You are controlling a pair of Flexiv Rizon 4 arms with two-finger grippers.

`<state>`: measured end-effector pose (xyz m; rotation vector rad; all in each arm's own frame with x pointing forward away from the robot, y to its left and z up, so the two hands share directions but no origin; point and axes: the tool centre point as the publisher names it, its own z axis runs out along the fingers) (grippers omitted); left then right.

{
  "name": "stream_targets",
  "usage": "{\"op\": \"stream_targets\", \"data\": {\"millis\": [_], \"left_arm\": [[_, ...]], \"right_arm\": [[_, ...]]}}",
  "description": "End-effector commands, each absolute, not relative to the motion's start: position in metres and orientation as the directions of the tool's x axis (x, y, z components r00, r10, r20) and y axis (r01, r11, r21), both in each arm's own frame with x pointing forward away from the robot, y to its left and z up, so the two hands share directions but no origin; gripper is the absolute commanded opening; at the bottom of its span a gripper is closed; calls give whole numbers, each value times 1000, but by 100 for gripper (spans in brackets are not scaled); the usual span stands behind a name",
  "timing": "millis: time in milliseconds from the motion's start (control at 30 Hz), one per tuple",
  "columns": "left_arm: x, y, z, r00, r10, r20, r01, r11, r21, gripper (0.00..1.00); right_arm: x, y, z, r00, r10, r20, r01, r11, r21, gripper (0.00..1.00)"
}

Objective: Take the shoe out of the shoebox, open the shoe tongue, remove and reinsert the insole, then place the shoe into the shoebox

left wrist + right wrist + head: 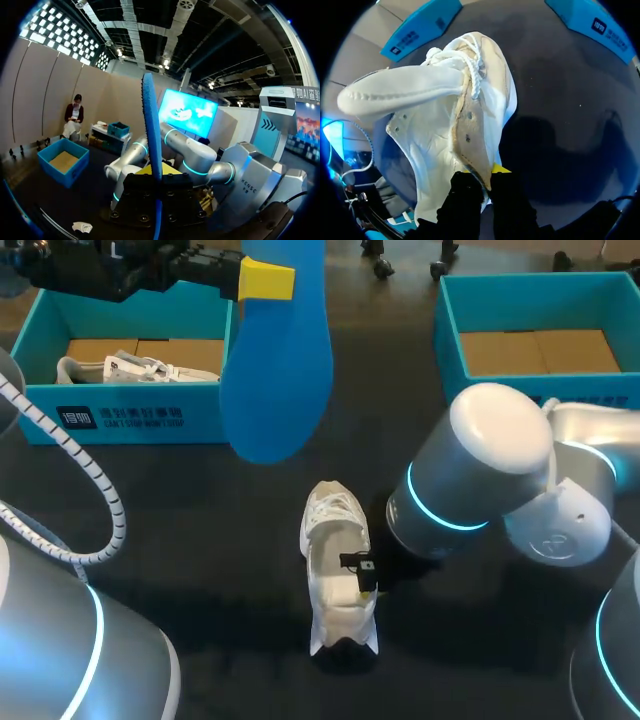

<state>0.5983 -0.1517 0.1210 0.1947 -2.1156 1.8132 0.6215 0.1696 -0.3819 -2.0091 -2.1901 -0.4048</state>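
A blue insole (275, 350) hangs high over the table with my left gripper (265, 280) shut on its upper end. In the left wrist view the insole (151, 140) stands edge-on between the fingers of the left gripper (157, 175). A white shoe (338, 570) stands on the dark table below. My right gripper (362, 575) is shut on the shoe's side wall near the heel. The right wrist view shows the shoe (445, 120) close up. Its tongue (400, 90) is pulled outward, the inside is bare, and the right gripper (487, 175) pinches its rim.
A blue shoebox (120, 415) at the back left holds a second white shoe (135, 368). Another blue box (445, 330) at the back right has only cardboard in it. My right arm's big elbow (480, 470) hangs over the table beside the shoe.
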Motion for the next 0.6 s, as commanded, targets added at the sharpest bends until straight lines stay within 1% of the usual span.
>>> {"op": "stream_targets", "data": {"millis": [33,100,133,233,267,300,333,467,600], "left_arm": [[599,-152,121,-930,120,346,-324,174,-930,0],[599,-152,121,-930,120,346,-324,174,-930,0],[599,-152,121,-930,120,346,-324,174,-930,0],[599,-152,121,-930,120,346,-324,174,-930,0],[599,-152,121,-930,120,346,-324,174,-930,0],[599,-152,121,-930,120,346,-324,174,-930,0],[599,-152,121,-930,120,346,-324,174,-930,0],[599,-152,121,-930,120,346,-324,174,-930,0],[599,-152,121,-930,120,346,-324,174,-930,0]], "right_arm": [[622,171,-388,-96,948,303,993,69,100,4],[623,171,-388,-96,948,304,993,68,99,24],[623,171,-388,-96,948,305,993,69,98,42],[624,172,-389,-95,947,306,993,69,93,49],[624,172,-389,-94,947,307,993,69,91,58],[624,173,-387,-92,947,307,994,67,89,98],[624,173,-387,-89,947,308,994,65,87,100],[619,169,-366,-42,943,329,997,18,75,100],[614,159,-340,-60,918,391,993,14,120,100]]}}
